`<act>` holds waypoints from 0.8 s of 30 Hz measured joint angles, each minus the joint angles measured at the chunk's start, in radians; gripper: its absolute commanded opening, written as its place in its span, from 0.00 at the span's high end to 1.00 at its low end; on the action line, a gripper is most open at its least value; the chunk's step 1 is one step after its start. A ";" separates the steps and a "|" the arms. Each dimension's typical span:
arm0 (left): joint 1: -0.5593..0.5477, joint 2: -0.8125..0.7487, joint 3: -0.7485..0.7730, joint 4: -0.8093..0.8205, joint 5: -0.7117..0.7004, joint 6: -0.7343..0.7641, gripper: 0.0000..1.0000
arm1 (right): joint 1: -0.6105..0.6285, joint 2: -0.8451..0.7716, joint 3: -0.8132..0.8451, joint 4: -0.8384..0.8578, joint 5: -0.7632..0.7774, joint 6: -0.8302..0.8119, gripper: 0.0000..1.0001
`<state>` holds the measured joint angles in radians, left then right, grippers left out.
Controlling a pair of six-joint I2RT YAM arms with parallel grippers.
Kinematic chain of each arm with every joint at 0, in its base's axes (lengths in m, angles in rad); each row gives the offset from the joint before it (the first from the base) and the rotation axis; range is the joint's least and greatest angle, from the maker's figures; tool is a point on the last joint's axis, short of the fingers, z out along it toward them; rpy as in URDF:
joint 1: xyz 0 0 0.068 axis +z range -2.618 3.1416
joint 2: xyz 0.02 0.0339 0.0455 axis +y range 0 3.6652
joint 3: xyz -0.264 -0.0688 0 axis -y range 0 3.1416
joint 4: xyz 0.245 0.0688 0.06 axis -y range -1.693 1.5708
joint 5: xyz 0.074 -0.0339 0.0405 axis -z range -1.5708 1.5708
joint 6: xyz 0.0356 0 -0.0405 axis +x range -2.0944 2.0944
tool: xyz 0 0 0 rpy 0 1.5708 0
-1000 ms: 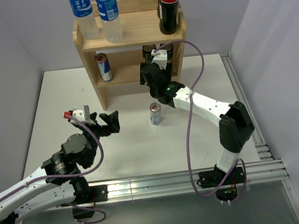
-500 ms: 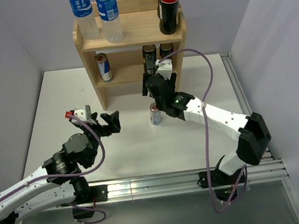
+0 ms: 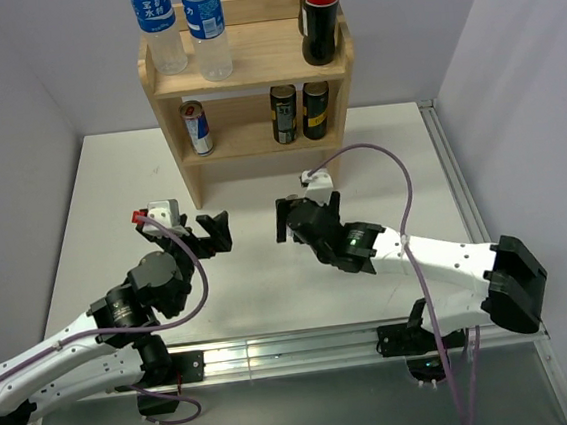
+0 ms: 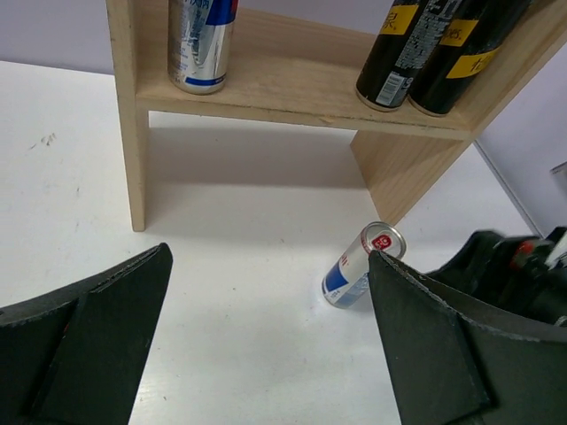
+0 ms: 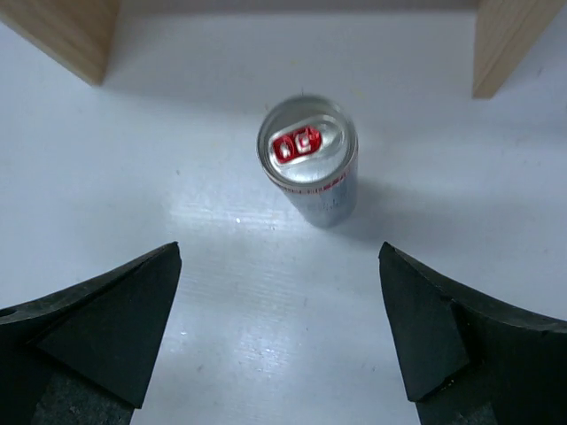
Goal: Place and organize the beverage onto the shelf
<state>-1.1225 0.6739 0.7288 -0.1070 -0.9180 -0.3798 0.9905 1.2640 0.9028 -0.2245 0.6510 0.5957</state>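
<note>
In front of the shelf (image 3: 249,67), toward its left post, our left gripper (image 3: 209,236) hangs with fingers apart and empty. The silver can (image 5: 307,164) stands upright before the shelf's lower tier. Our right gripper (image 3: 306,218) is on the can's far side from the shelf, fingers spread wide.

- Top external: mounted high behind the arm bases (image 3: 416,340). It faces down and forward across the white table (image 3: 261,287) to the wooden shelf (image 3: 249,67) at the far edge. This is the widest, most distant view.
- Left wrist: well above the table. It faces forward through the left gripper (image 4: 270,252) at the shelf's lower tier and a silver can (image 4: 359,266).
- Right wrist: close. It faces steeply down through the right gripper (image 5: 279,248) onto the can's top.
- Shared: both wrist views cover the can, the table and the shelf's side-panel feet.
</note>
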 measured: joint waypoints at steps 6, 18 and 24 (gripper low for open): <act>0.024 0.031 -0.012 0.028 -0.022 0.002 0.01 | 0.006 0.123 -0.062 0.059 -0.042 0.032 0.00; 0.244 0.066 -0.022 0.135 0.064 0.027 0.01 | -0.071 0.318 -0.061 0.212 -0.058 0.022 0.00; 0.278 0.071 -0.022 0.160 0.096 0.027 0.01 | -0.129 0.369 -0.055 0.268 -0.058 -0.001 0.03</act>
<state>-0.8448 0.7448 0.7067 0.0528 -0.8223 -0.3523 0.8612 1.6325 0.8482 0.0437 0.5930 0.5945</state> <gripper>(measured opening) 0.994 0.987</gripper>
